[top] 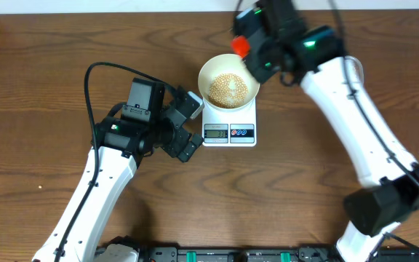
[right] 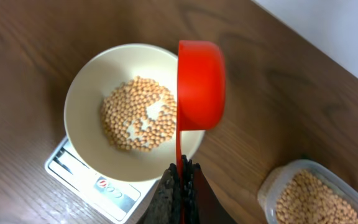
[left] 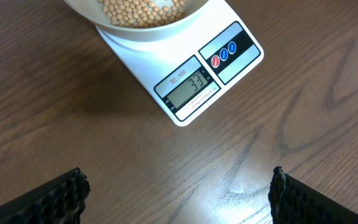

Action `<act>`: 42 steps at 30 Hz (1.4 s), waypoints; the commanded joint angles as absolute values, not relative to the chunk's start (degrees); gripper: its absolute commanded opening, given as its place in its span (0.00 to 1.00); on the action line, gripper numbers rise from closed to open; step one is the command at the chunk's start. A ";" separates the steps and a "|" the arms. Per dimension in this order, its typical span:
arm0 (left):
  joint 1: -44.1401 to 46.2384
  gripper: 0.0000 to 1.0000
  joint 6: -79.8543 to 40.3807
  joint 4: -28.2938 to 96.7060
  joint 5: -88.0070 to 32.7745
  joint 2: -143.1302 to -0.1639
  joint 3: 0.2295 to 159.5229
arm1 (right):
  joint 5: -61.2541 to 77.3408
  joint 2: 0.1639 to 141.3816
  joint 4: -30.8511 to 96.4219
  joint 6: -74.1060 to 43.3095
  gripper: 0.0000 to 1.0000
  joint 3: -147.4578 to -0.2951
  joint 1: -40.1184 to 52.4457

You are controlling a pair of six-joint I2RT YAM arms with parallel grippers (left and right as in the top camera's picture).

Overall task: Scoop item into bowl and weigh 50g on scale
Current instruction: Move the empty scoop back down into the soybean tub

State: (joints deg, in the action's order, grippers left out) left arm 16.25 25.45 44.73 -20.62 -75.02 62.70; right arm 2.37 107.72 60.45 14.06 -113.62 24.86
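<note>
**Short of the mark:** Over the scale [left: 143, 57], your right tool [right: 180, 190] was pressed together on the thin handle of the red scoop [right: 201, 84]. It pinched the handle so the cup hung above the rim of the white bowl [right: 86, 87], on the side away from the display [left: 188, 89].

The scoop's long axis ran from the tool out over that rim, slantwise to the scale's edges, with the handle at the tool end and the cup at the other. The cup was rolled on its side with its mouth turned toward the middle of the bowl, a pose suited to tipping out small doses. Whether anything was left inside could not be seen.

The soybeans [right: 138, 115] lay in a shallow heap in the bowl, which sat on the scale's platform. A further supply waited in the clear plastic tub [right: 309, 194], well apart from the scale on your right arm's side.

Your left tool [left: 179, 205] was spread wide and held nothing. It was parked well above the bench [left: 55, 112] just to the left of the scale's display, apparently so its camera could watch the reading. That reading looked like 33, so the weighing appeared short of target, with more soybeans needed.
</note>
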 commanded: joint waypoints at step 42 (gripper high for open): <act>16.36 0.95 24.95 44.75 -20.05 -75.24 63.22 | 5.45 121.21 72.40 3.64 0.01 -114.91 -4.84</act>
